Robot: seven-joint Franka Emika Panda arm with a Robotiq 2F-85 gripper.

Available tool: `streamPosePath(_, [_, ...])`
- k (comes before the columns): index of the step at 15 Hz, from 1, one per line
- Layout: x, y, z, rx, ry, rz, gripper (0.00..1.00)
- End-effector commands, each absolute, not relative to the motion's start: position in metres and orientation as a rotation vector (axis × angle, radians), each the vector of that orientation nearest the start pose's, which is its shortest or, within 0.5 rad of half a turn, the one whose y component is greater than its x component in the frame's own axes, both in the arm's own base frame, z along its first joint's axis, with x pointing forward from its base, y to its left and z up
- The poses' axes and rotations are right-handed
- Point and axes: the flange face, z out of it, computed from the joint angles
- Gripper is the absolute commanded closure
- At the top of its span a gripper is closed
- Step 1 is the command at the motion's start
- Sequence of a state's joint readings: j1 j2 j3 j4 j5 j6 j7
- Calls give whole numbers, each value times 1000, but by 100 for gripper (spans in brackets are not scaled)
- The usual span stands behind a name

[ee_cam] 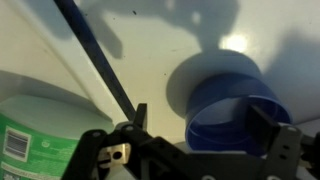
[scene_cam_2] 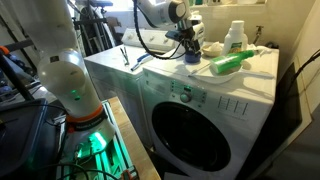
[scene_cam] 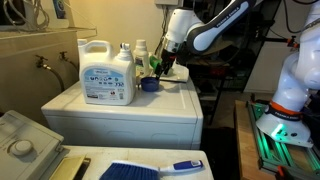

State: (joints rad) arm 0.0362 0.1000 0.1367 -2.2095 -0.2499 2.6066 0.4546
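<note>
A blue cup-shaped cap (ee_cam: 225, 100) stands open side up on the white washer top (scene_cam: 120, 110). My gripper (ee_cam: 203, 125) hangs just above it, open, with nothing held. The left finger (ee_cam: 140, 118) is outside the cap and the right finger (ee_cam: 265, 125) overlaps its right rim. In both exterior views the gripper (scene_cam: 160, 68) (scene_cam_2: 188, 45) points down at the cap (scene_cam: 150, 84) (scene_cam_2: 192, 57). A green bottle (scene_cam_2: 228, 63) (ee_cam: 30, 130) lies on its side close by.
A large white detergent jug (scene_cam: 107, 72) stands on the washer next to the cap, with a smaller white-capped bottle (scene_cam_2: 235, 38) behind. A blue-handled brush (scene_cam: 150, 168) lies on a lower surface. The round washer door (scene_cam_2: 195, 125) faces front.
</note>
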Motion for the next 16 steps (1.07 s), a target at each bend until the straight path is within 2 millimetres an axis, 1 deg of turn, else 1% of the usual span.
streamPosePath(1, [571,104,353,-3116,198,-529,0])
streamPosePath(4, [577,104,345,-3110,235,-511,0])
streamPosePath(5, [579,105,342,-3110,242,-497,2])
streamPosePath(6, [580,104,340,-3115,247,-494,13])
streamPosePath(7, [581,104,338,-3136,250,-484,27])
streamPosePath(8, [582,105,336,-3136,248,-481,31])
streamPosePath(12, [582,112,333,-3153,228,-465,62])
streamPosePath(16, [577,124,339,-3224,137,-471,93])
